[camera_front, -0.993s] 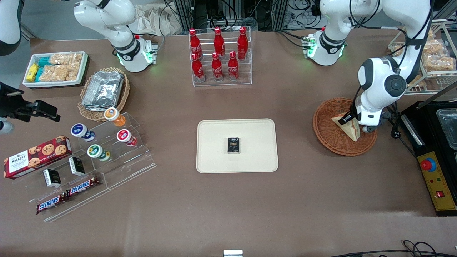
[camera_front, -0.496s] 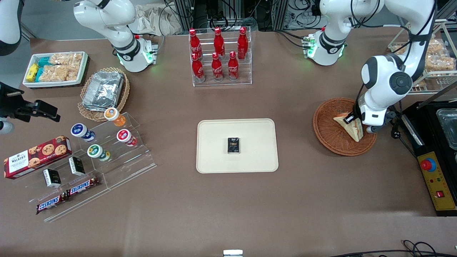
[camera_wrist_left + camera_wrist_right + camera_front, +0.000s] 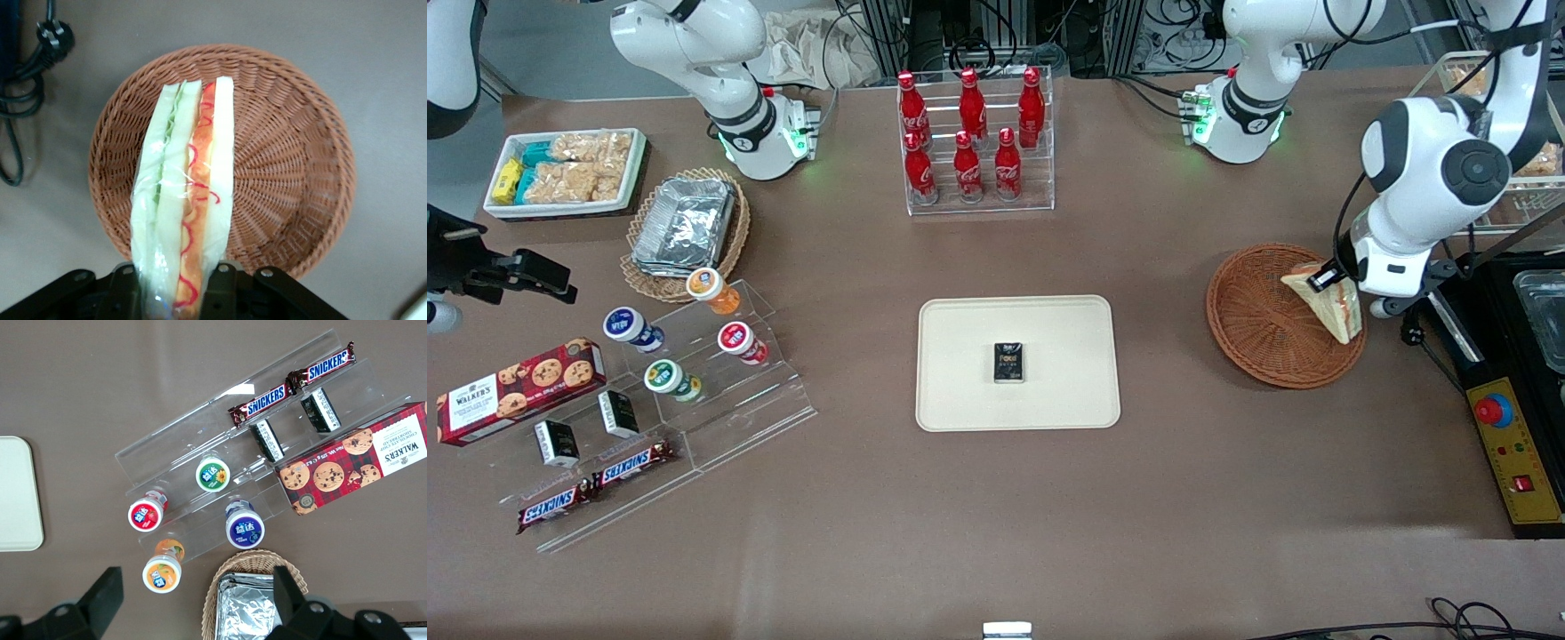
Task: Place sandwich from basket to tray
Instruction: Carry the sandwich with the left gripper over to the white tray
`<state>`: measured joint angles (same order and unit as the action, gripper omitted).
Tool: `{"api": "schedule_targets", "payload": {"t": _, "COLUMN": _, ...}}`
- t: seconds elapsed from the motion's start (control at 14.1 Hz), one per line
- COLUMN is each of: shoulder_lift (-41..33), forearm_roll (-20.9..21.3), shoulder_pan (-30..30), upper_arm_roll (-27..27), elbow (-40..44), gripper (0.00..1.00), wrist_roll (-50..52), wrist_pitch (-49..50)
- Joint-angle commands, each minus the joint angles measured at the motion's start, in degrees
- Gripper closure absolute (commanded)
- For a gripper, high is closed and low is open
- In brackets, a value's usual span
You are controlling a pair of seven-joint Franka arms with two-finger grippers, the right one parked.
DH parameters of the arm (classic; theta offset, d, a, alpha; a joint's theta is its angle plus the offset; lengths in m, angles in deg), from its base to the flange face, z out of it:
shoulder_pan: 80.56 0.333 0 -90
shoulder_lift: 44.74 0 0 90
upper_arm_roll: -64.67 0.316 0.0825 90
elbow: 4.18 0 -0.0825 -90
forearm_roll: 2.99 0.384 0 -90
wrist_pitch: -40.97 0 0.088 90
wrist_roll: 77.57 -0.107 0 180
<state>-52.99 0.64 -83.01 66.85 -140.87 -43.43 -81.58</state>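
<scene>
The wrapped sandwich (image 3: 1327,304) (image 3: 183,193) hangs above the reddish-brown wicker basket (image 3: 1258,320) (image 3: 287,167), lifted clear of its floor. My gripper (image 3: 1332,286) (image 3: 175,293) is shut on the sandwich, one finger pressing each bread face, with the orange-red and green filling edge showing between them. The basket holds nothing else. The cream tray (image 3: 969,400) lies at the table's middle, toward the parked arm from the basket, and carries a small black packet (image 3: 1008,363).
A clear rack of red bottles (image 3: 971,142) stands farther from the front camera than the tray. A black machine with a red button panel (image 3: 1507,440) sits beside the basket at the working arm's end. Black cables (image 3: 27,80) lie next to the basket.
The gripper has risen with the sandwich, lifting it off the basket floor and carrying it slightly toward the working arm's end and away from the front camera.
</scene>
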Motion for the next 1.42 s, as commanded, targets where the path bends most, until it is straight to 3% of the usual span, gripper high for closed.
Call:
{"api": "schedule_targets", "payload": {"t": 0.0, "shoulder_lift": -0.5, "forearm_roll": 1.0, "shoulder_pan": -0.3, "upper_arm_roll": -2.6, "elbow": 7.6, "gripper": 0.74, "wrist_roll": -2.3, "wrist_pitch": 8.8}}
{"api": "schedule_targets", "payload": {"t": 0.35, "shoulder_lift": 3.0, "forearm_roll": -0.7, "shoulder_pan": -0.4, "upper_arm_roll": -13.1, "elbow": 16.2, "gripper": 0.74, "wrist_roll": -2.1, "wrist_pitch": 11.5}}
{"api": "schedule_targets", "payload": {"t": 0.5, "shoulder_lift": 6.4, "forearm_roll": -2.7, "shoulder_pan": -0.3, "upper_arm_roll": -17.6, "elbow": 19.3, "gripper": 0.74, "wrist_roll": -1.4, "wrist_pitch": 11.5}}
{"api": "schedule_targets", "payload": {"t": 0.78, "shoulder_lift": 15.3, "forearm_roll": -2.9, "shoulder_pan": -0.4, "upper_arm_roll": -25.5, "elbow": 26.1, "gripper": 0.74, "wrist_roll": 3.7, "wrist_pitch": 10.6}}
{"api": "schedule_targets", "payload": {"t": 1.06, "shoulder_lift": 24.2, "forearm_roll": -0.3, "shoulder_pan": -3.6, "upper_arm_roll": -29.2, "elbow": 29.8, "gripper": 0.74, "wrist_roll": 8.8, "wrist_pitch": 4.8}}
{"api": "schedule_targets", "payload": {"t": 1.35, "shoulder_lift": 33.7, "forearm_roll": 7.7, "shoulder_pan": -8.7, "upper_arm_roll": -29.2, "elbow": 33.4, "gripper": 0.74, "wrist_roll": 14.0, "wrist_pitch": 0.7}}
